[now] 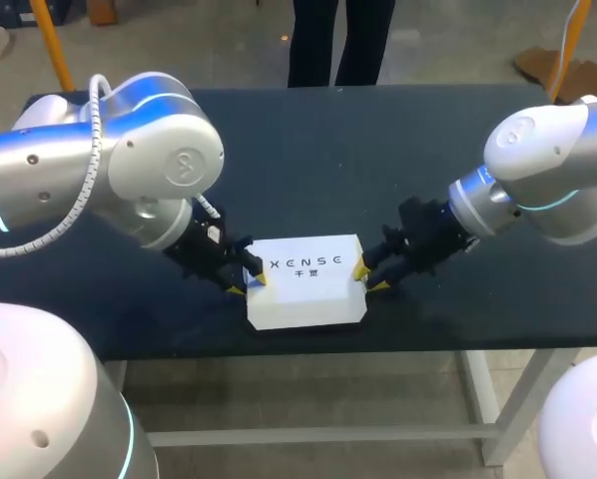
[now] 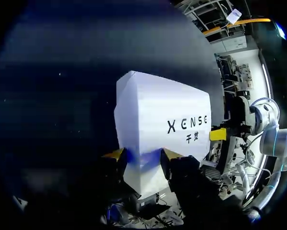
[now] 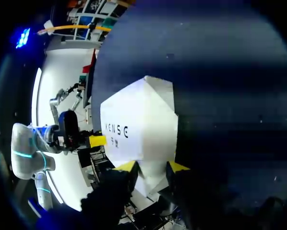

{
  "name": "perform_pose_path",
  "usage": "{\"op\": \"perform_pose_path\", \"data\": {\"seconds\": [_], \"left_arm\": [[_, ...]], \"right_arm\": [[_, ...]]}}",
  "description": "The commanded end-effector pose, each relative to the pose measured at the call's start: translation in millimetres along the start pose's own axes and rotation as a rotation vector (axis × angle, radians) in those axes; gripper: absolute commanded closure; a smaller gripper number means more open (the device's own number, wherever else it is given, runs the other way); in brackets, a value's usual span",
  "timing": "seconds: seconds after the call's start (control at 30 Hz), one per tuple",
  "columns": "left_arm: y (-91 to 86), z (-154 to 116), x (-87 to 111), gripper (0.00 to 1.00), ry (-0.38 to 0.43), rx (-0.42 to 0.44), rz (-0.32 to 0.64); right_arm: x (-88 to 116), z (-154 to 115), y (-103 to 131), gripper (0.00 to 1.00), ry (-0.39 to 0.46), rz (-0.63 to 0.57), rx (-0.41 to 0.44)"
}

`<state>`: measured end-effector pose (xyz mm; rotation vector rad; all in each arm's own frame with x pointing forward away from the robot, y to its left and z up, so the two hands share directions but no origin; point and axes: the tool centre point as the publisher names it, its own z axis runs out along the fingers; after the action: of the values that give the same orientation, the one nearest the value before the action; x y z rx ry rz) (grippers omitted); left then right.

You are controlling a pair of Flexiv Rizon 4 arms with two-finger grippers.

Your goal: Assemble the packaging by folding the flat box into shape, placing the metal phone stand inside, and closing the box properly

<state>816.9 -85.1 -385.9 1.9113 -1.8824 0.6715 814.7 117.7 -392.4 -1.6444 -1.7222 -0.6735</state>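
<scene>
A wide desk [image 1: 378, 150] with a dark, dull top is seen from above. The big white and grey left arm [image 1: 129, 170] is brought in from one side and the right arm [image 1: 548, 170], made the same way, from the other. A white cardboard box [image 1: 306, 284] with dark letters printed on its lid is found near the desk's front edge, about midway between the two arms. The box is folded up into its full shape and its lid is shut, so what is inside cannot be seen. The left hand [image 1: 249, 284] is placed right at the box's left end and the right hand [image 1: 368, 278] right at its right end, so the box lies between them. Both hands are held low, close to the desk. In the left wrist view the box [image 2: 158, 110] is seen just ahead of the left hand [image 2: 142, 155], and the right hand [image 2: 218, 134] is seen at its far end. In the right wrist view the box [image 3: 138, 120] is seen just ahead of the right hand [image 3: 151, 167], and the left hand [image 3: 98, 141] is seen past it. Whether the left hand is spread or is pinching the box cannot be told, but the right hand is part open with the box's right end between its fingertips.
</scene>
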Motion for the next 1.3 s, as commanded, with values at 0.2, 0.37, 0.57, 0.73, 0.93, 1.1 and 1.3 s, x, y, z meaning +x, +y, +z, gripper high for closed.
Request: {"op": "perform_pose_path", "data": {"seconds": [0.2,0.37,0.57,0.73,0.93,1.1,1.3], "left_arm": [[4.7,0.7,0.3,0.43,0.020,0.007,0.007],[5.8,-1.1,1.1,0.41,0.025,0.009,0.012],[6.1,-5.3,3.5,0.43,0.027,0.010,0.021],[5.7,-7.3,5.6,0.44,0.017,0.009,0.022],[6.1,-10.1,6.7,0.45,0.010,0.014,0.024],[7.2,-9.5,5.0,0.46,0.015,0.014,0.025],[5.0,-4.7,8.2,0.50,0.024,-0.002,0.035]], "right_arm": [[1.8,1.5,-0.7,0.56,-0.001,-0.001,0.001],[1.2,2.3,0.5,0.57,-0.001,0.002,0.006],[1.0,1.7,0.8,0.58,-0.003,0.004,0.006],[0.8,1.2,1.0,0.58,-0.004,0.005,0.006],[0.9,1.4,1.2,0.58,-0.005,0.006,0.008],[1.5,1.7,1.1,0.58,-0.003,0.005,0.010],[4.1,3.0,-1.2,0.58,-0.004,-0.003,0.012]]}}
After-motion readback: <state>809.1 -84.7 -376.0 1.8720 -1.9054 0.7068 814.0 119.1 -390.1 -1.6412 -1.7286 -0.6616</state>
